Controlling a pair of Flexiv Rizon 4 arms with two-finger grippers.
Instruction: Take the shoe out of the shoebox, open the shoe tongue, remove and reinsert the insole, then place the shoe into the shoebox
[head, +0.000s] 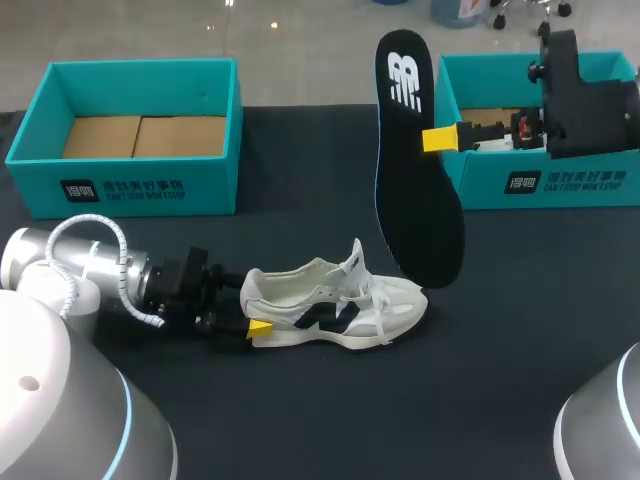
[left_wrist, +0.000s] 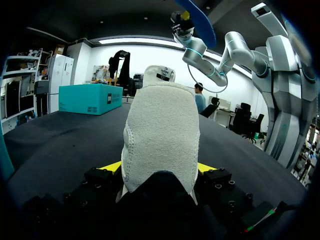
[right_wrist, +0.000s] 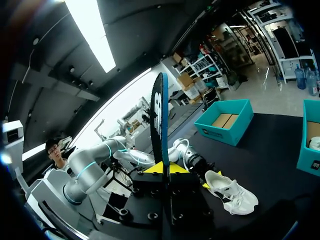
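A white sneaker (head: 335, 305) with dark side marks lies on its sole on the dark table, toe pointing right. My left gripper (head: 252, 312) comes in low from the left and holds its heel. In the left wrist view the heel (left_wrist: 160, 135) fills the gap between the yellow fingertips (left_wrist: 112, 166). The black insole (head: 415, 170) hangs upright above and behind the shoe's toe, with my right gripper (head: 428, 138) shut on its edge. In the right wrist view the insole (right_wrist: 160, 120) stands edge-on between the right gripper (right_wrist: 164, 168) fingers, and the sneaker (right_wrist: 232, 192) lies below.
A teal shoebox (head: 130, 190) with a bare cardboard floor stands open at the back left. A second teal shoebox (head: 560, 180) at the back right holds another white shoe and sits under my right arm.
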